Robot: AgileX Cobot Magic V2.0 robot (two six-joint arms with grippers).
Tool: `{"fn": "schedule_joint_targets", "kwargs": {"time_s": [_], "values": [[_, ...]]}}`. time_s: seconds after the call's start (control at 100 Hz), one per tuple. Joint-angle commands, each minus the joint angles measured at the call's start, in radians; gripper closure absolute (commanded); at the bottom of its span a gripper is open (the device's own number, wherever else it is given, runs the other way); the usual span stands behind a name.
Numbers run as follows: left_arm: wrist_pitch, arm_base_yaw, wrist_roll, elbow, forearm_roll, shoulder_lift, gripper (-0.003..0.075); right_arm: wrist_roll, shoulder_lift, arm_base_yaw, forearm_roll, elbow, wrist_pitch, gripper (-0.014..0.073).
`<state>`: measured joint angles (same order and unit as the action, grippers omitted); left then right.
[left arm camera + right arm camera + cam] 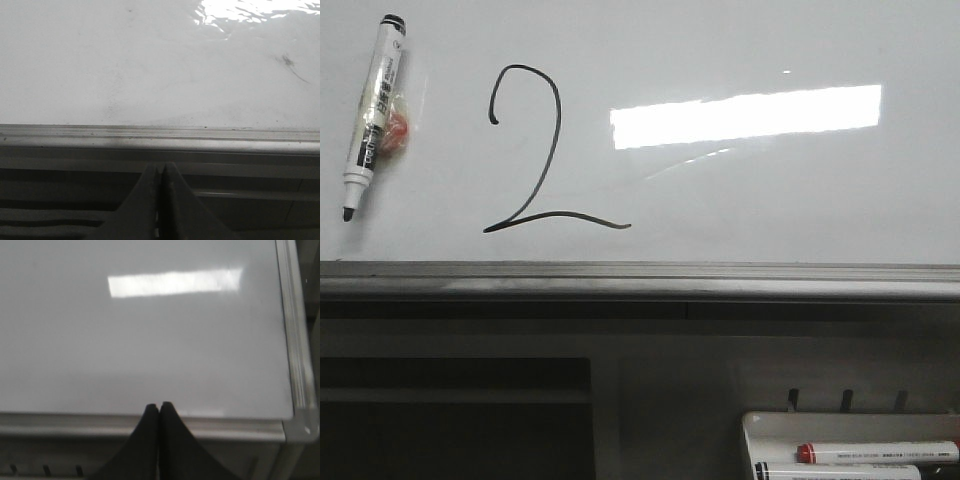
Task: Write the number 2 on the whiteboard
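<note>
A thin black number 2 point(535, 150) is drawn on the glossy whiteboard point(770, 200), left of its middle. A black-capped white marker point(375, 110) lies on the board at the far left, tip uncapped, pointing to the near edge. The grey ledge point(640, 280) runs along the board's lower edge. Neither gripper shows in the front view. My left gripper point(160, 167) is shut and empty, just below the ledge point(160, 137). My right gripper point(160, 406) is shut and empty, over the ledge near the board's right corner point(300, 427).
A small orange-red object point(398, 130) lies beside the marker. A white marker tray point(850, 450) at the lower right holds a red-capped marker point(875, 452) and another marker. A dark shelf opening point(455, 415) lies below the ledge at the left.
</note>
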<state>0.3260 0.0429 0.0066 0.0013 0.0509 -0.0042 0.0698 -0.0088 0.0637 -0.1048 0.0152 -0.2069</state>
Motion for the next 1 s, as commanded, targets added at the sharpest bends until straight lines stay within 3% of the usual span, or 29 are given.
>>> {"fn": "schedule_joint_targets", "kwargs": {"time_s": [0.0,0.99], "values": [[-0.073,0.001,-0.001,0.011,-0.007,-0.026,0.0741,0.003,-0.022,0.012,0.002,0.023,-0.066,0.0654],[-0.073,0.001,-0.001,0.011,-0.007,-0.026,0.0741,0.003,-0.022,0.012,0.002,0.023,-0.094,0.0654]]}}
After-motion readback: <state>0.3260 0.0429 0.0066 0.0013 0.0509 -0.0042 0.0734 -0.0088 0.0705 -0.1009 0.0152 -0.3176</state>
